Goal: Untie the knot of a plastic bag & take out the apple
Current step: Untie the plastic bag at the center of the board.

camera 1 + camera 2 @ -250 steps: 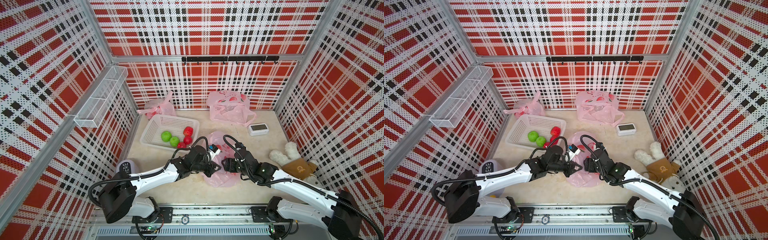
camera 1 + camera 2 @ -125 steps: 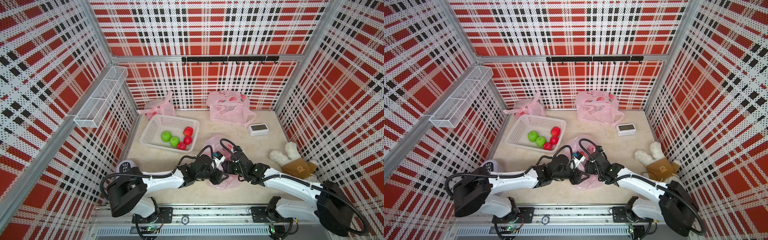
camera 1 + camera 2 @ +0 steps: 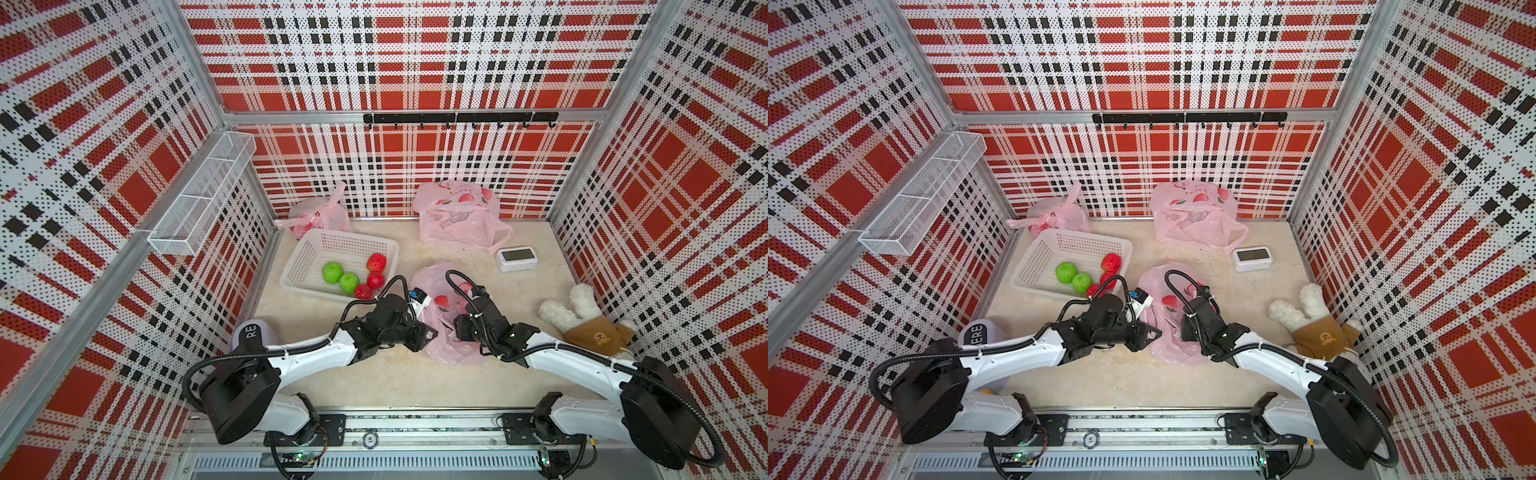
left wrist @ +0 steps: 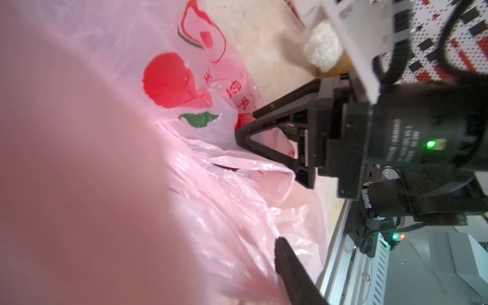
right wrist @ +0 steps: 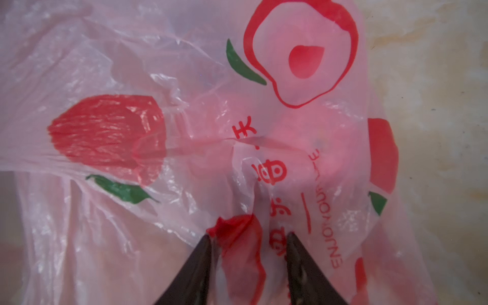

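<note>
The pink plastic bag (image 3: 442,316) with red fruit prints lies crumpled mid-table, in both top views. My left gripper (image 3: 422,334) is at its left edge. In the left wrist view only one black finger (image 4: 290,264) shows, well off the middle; loose plastic (image 4: 79,184) covers much of the rest. My right gripper (image 3: 460,328) is at the bag's right side. Its fingers (image 5: 206,258) stand apart, with a red-printed fold (image 5: 237,237) of the bag (image 5: 184,132) between them. The knot and the apple are hidden in the folds.
A white basket (image 3: 328,249) with green and red fruit sits back left. Two more pink bags (image 3: 318,214) (image 3: 457,216) lie by the back wall. A white clock (image 3: 517,258), a plush toy (image 3: 582,320) and a grey cap (image 3: 251,332) lie around.
My left gripper let go of the bag, opened, then narrowed a little and stayed at the bag's left edge. The right jaws have narrowed around a fold. The bag sagged flatter.
</note>
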Robot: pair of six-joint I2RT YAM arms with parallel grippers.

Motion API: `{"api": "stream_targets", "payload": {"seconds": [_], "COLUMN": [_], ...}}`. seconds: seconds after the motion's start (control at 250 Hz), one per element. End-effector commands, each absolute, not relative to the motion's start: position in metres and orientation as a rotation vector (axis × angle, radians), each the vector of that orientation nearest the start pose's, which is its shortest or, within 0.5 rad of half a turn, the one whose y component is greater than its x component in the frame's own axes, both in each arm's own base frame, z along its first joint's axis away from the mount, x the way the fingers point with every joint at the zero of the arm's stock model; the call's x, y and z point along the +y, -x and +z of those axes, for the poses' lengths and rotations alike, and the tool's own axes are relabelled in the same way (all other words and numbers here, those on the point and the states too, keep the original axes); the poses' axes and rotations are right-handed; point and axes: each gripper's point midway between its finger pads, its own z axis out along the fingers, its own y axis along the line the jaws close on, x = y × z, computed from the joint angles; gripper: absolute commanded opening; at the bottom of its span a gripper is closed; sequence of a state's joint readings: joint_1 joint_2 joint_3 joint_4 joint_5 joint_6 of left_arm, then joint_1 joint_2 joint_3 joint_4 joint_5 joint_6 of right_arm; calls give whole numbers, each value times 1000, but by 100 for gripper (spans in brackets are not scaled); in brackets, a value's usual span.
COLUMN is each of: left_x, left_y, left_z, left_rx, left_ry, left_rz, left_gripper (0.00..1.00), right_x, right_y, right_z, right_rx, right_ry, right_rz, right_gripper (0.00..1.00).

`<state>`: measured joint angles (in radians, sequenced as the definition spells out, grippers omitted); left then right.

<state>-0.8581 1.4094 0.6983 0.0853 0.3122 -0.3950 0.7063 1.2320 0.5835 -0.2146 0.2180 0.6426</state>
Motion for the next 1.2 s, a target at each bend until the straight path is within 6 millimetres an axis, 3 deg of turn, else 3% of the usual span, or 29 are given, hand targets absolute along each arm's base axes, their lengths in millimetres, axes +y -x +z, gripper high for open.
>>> {"api": "stream_targets", "payload": {"seconds": [0.0, 0.184, 0.364, 0.436, 0.62, 0.792, 1.0, 1.197], "left_x": [-341, -357, -367, -370, -373, -369, -367, -372], "left_y": [-224, -209, -185, -175, -159, -157, -146, -124], "left_z": [118, 105, 118, 127, 135, 132, 133, 117], "left_rx": [2269, 2272, 2150, 2094, 2025, 2031, 2003, 2006], "left_ry": [-724, -837, -944, -975, -1035, -1035, -1080, -1201], "left_rz": [-991, -985, -1027, -1043, -1040, -1034, -1038, -1020], "left_gripper": [37, 38, 38, 35, 18, 12, 0, 0], "right_x": [166, 155, 155, 163, 207, 222, 195, 172], "right_y": [-255, -254, -247, -244, -233, -235, -242, -258], "right_z": [72, 118, 154, 158, 152, 137, 123, 116], "right_rx": [2483, 2367, 2320, 2334, 2409, 2472, 2480, 2471], "right_ry": [16, -31, -40, -43, 4, 56, 14, -8], "right_rz": [289, 332, 416, 480, 740, 646, 428, 353], "right_gripper": [57, 66, 68, 70, 75, 75, 54, 25]}}
